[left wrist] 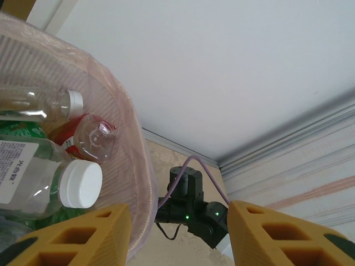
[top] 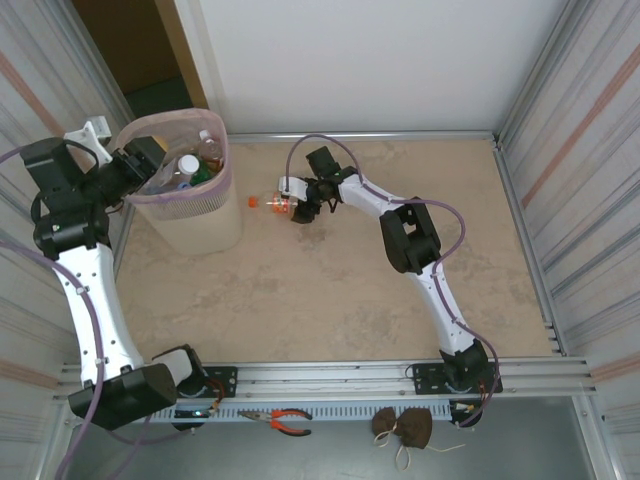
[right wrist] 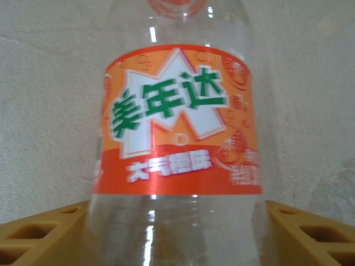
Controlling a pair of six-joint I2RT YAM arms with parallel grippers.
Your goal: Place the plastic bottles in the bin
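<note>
I see a pale pink translucent bin point(top: 190, 215), a clear bottle point(right wrist: 177, 122) labelled orange, white and green, and a mottled beige table point(top: 330, 290).

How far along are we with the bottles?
Done: several bottles lie in the pink bin. In hand: the right tool straddles the orange-labelled bottle, lying on the table; a firm grip isn't confirmed. Remaining: lift it and drop it in; it is the one bottle visible on the table.
</note>
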